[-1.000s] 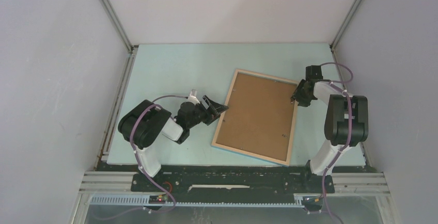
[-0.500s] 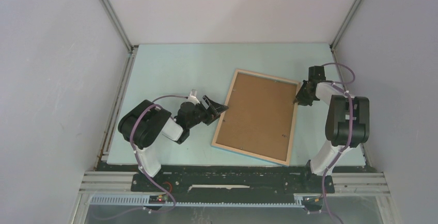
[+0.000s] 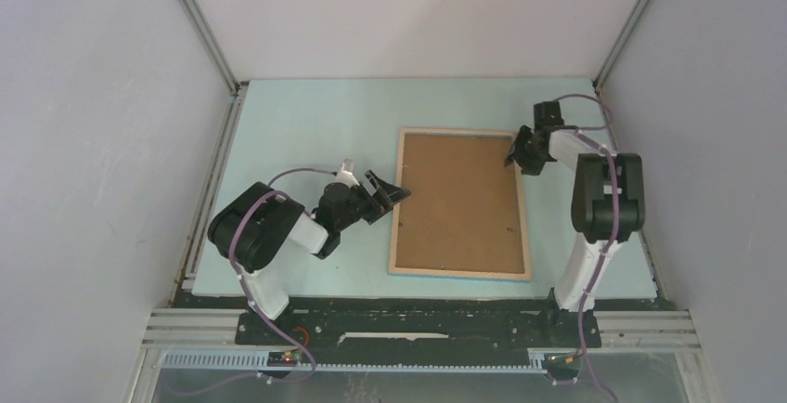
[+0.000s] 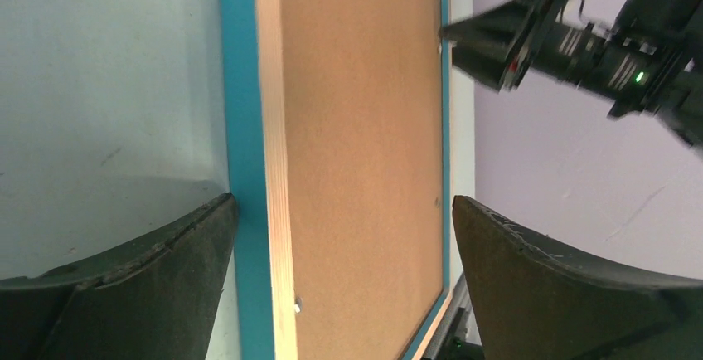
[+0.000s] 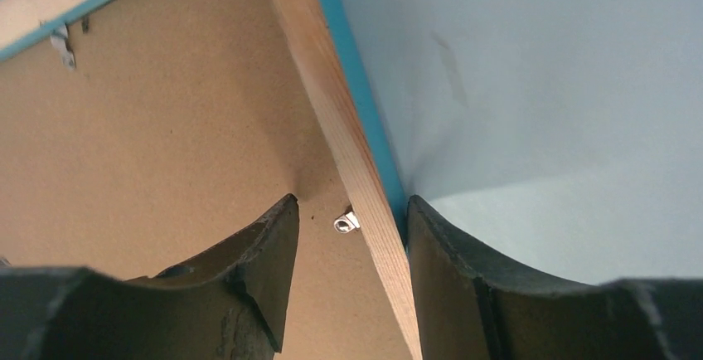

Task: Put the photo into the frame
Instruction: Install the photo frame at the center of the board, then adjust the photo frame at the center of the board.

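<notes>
— Now, where is the frame [image 3: 459,273] to be found?
— It is laid face down on the bench [image 3: 306,124], roughly square to the near edge. The brown backing board [image 3: 461,201] is uppermost inside the pale wood rails. The photo is not seen in any view, and whether it is under the board cannot be told.
— And the claws?
— The left claw [image 4: 340,202] is spread wide at the frame's left rail, with nothing gripped. The right claw [image 5: 350,202] is parted astride the right rail near the far corner. A gap is left on the board side, beside a small metal tab [image 5: 346,223], so the rail is judged not to be pinched.
— How is the frame expected to handle?
— It is judged light and stiff, and likely to be slid about on the smooth bench when pushed. It would best be taken by a wooden rail, across its thickness, not by the thin board. The tabs are probably to be turned before the board can be lifted.
</notes>
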You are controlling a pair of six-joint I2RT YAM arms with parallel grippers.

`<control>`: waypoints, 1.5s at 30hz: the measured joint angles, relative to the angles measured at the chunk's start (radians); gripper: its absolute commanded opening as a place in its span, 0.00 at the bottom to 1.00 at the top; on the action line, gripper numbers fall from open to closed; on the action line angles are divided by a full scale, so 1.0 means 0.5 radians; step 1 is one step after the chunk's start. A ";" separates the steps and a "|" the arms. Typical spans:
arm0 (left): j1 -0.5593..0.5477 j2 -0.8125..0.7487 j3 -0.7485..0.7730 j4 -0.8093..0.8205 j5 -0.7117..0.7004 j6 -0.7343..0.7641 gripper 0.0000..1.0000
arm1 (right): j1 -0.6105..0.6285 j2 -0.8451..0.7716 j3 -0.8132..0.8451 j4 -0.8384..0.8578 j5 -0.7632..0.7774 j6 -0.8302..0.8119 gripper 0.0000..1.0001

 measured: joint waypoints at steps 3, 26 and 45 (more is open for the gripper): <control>-0.009 -0.051 -0.001 -0.075 -0.040 0.059 1.00 | 0.124 0.208 0.309 -0.022 0.025 -0.005 0.59; -0.111 -0.192 0.000 -0.308 -0.095 0.152 1.00 | -0.006 -0.829 -0.542 -0.347 0.137 -0.086 0.80; 0.230 -0.222 0.600 -1.228 0.093 0.372 1.00 | 0.250 -0.977 -0.994 -0.078 -0.093 0.100 0.77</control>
